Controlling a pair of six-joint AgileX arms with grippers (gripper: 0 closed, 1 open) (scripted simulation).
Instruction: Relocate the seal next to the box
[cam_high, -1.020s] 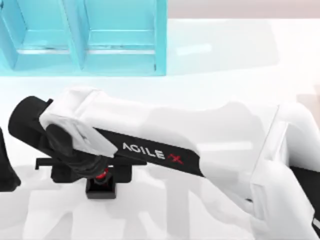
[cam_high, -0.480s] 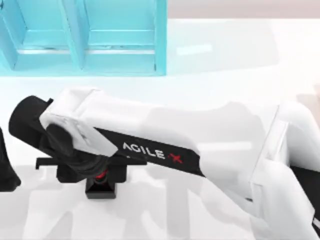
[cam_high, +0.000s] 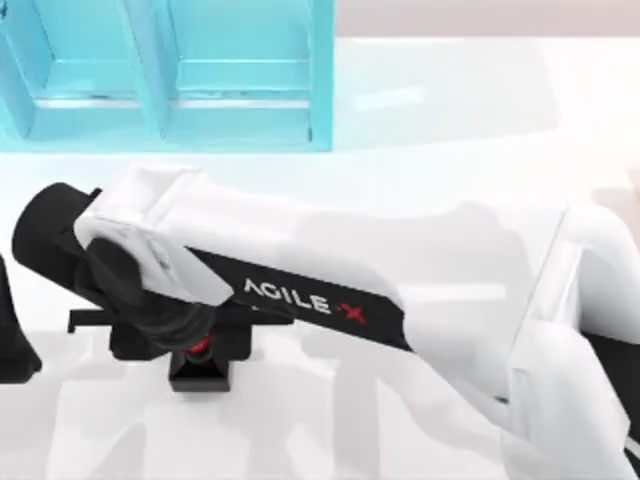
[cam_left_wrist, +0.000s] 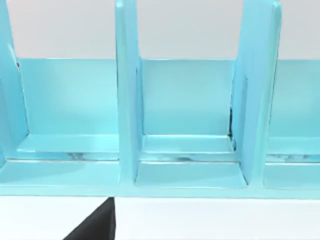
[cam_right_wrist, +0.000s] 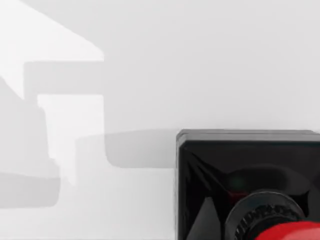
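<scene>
The seal (cam_high: 201, 371), a black square block with a red knob, sits low at the table's left side, well in front of the box (cam_high: 240, 137). My right gripper (cam_high: 199, 346) reaches across from the right and is shut on the seal, black fingers on either side of the red knob. The right wrist view shows the seal (cam_right_wrist: 235, 165) close up over the white table. The light-blue box (cam_left_wrist: 127, 125) with upright dividers stands at the back left. My left arm (cam_high: 12, 345) is parked at the table's left edge.
The right arm's white body (cam_high: 420, 290) spans the table's middle and right. White tabletop (cam_high: 450, 110) lies open to the right of the box and between the box's front wall and the seal.
The right gripper's fingers have drawn in around the red knob. Gripper and seal have since shifted slightly towards the box and the left.
</scene>
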